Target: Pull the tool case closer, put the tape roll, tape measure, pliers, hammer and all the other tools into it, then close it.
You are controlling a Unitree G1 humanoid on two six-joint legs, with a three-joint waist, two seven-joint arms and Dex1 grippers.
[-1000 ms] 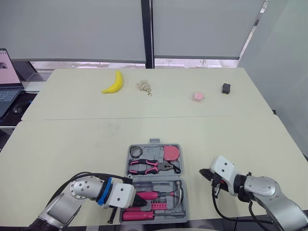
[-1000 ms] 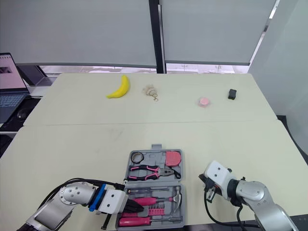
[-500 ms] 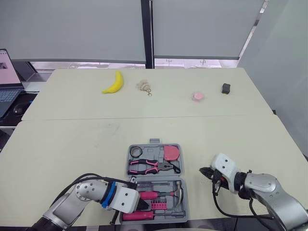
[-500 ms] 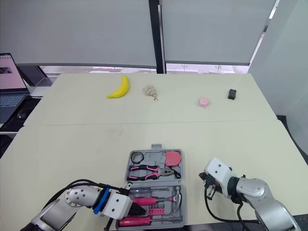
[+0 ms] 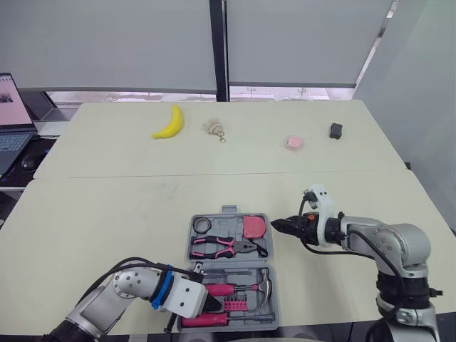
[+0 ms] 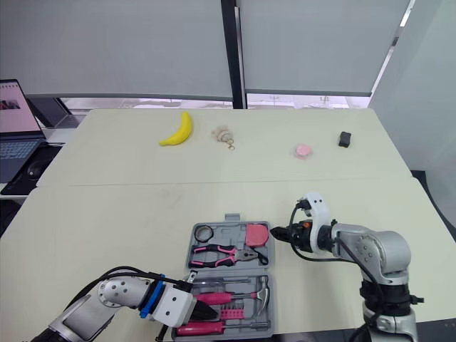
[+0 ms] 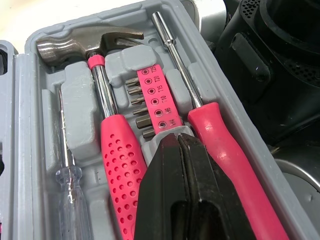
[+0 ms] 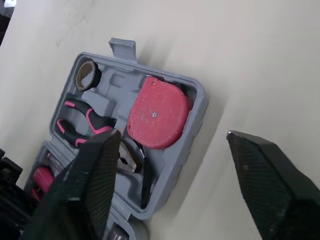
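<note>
The surface [image 5: 107,206] is carrying the tool case [image 5: 229,210] close to my front edge, lying open flat with both halves up. That reads to me as pulled in and packed, with only the closing left. My right tool [image 5: 276,225] is pointing in low at the right wall of the far half. Its two fingers are spread wide with nothing between them, just beside that wall and apart from it, and I judge it is lining up to tip that half over. My left tool [image 7: 179,142] is clenched with its tips pressed together, gripping nothing, and is sitting over the near half, probably to steady it. I can't tell whether the tips are touching the plastic. The hammer [image 7: 107,95] and the pink screwdriver [image 7: 220,135] are lying bedded in their slots on either side of my tips. In the far half the pliers [image 5: 222,247] and the tape measure [image 8: 159,112] are seated too. The bit holder [image 7: 156,102] is sitting just beyond my closed tips, and the tape roll [image 8: 86,75] is tucked in the far corner.
</note>
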